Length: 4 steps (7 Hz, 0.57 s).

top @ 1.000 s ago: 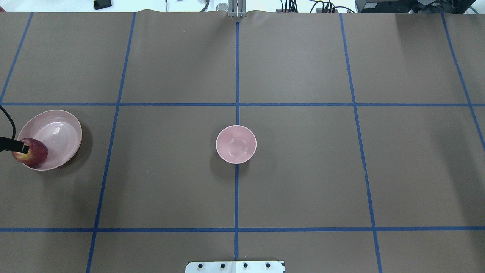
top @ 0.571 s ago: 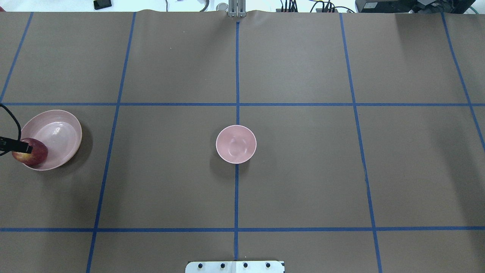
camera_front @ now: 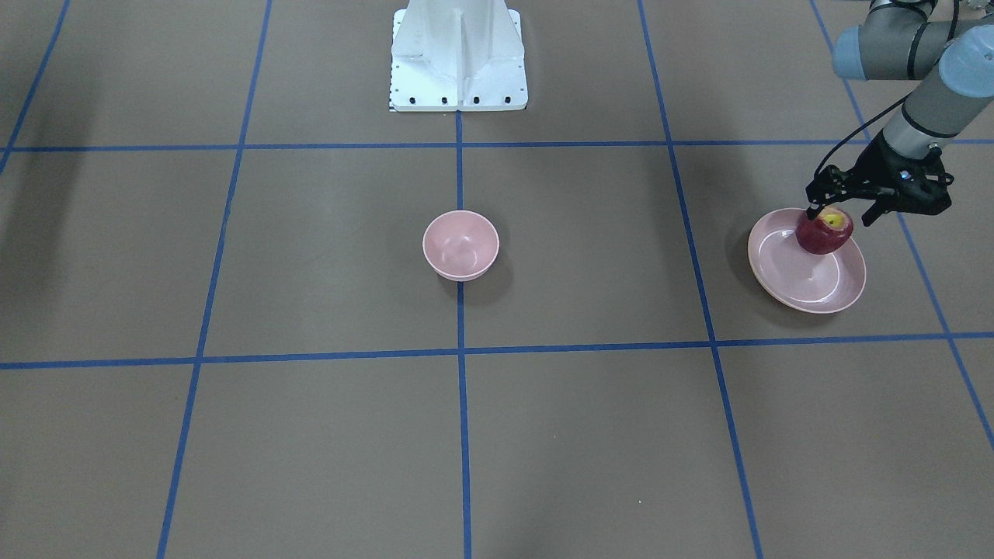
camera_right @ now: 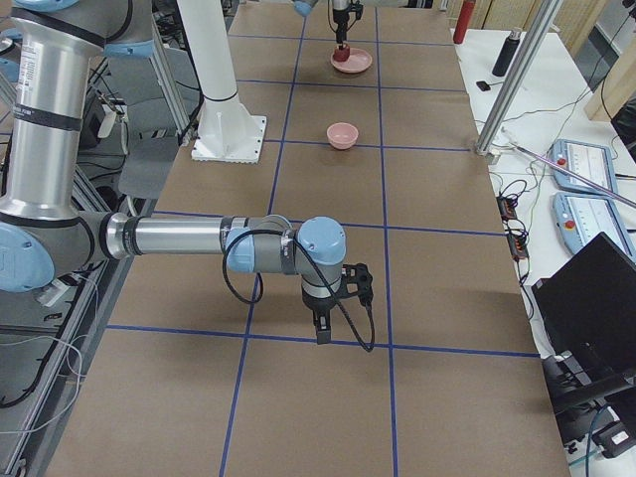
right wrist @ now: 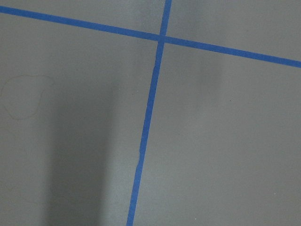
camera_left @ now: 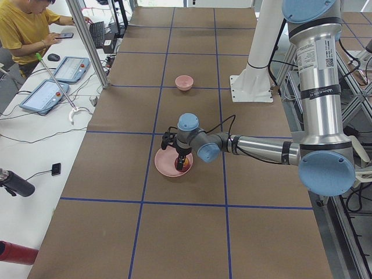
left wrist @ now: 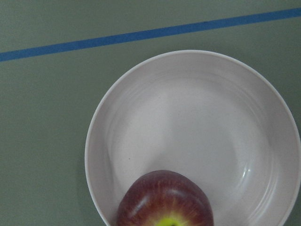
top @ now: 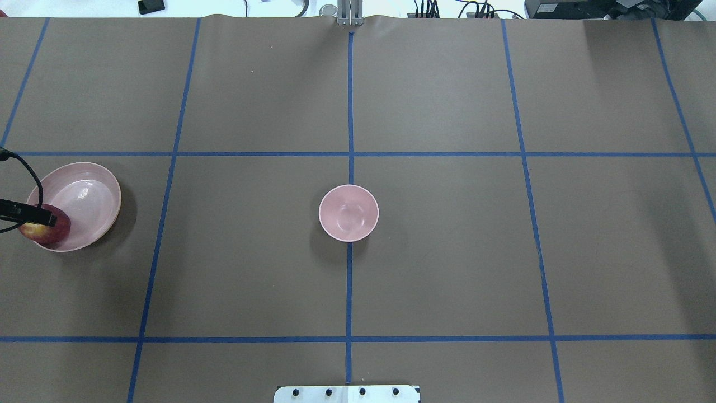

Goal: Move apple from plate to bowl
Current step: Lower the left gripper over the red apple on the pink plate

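The dark red apple (camera_front: 825,233) with its yellow stem patch rests at the robot-side edge of the wide pink plate (camera_front: 808,287), at the table's left end. My left gripper (camera_front: 843,213) hangs open just above the apple, its jaws spread wider than the fruit. One black finger (top: 34,214) lies across the apple (top: 49,232) in the overhead view. The left wrist view shows the apple (left wrist: 164,200) at the bottom of the plate (left wrist: 188,108). The small deep pink bowl (top: 348,212) stands empty at the table's middle. My right gripper (camera_right: 322,333) points down far from them; I cannot tell its state.
Brown table cover with a blue tape grid. The white robot base (camera_front: 458,54) stands at the robot side. An operator (camera_left: 26,29) sits with tablets beyond the far edge.
The left gripper's finger has slid a little further over the apple, toward the table's middle. Apple, plate and bowl have not moved.
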Each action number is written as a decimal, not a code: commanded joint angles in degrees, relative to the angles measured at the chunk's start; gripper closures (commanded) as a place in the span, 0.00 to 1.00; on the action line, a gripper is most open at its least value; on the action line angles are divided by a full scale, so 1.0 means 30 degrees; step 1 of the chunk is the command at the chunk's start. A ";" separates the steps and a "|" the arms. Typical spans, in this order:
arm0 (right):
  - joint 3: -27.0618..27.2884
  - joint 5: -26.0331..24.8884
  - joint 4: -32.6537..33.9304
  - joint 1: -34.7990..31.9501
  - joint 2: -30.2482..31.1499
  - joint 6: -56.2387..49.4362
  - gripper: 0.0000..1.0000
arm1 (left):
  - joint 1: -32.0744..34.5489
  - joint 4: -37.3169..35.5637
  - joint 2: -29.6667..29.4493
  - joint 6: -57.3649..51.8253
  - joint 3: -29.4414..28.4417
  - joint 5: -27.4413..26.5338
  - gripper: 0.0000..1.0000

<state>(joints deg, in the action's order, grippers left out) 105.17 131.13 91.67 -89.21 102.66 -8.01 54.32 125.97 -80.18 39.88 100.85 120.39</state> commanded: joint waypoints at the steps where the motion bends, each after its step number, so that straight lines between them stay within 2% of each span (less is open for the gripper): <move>1: -0.0019 0.0000 0.0000 0.0000 0.0000 0.0003 0.00 | -0.0263 0.0022 -0.0284 -0.0051 -0.0480 -0.0199 0.02; 4: -0.0019 0.0029 0.0000 0.0000 0.0000 0.0032 0.00 | -0.0468 0.0022 -0.0344 -0.0139 -0.0774 -0.0200 0.02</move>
<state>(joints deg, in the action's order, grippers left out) 105.12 131.15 91.67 -89.21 102.66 -7.92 53.13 126.04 -81.16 39.54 98.77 119.81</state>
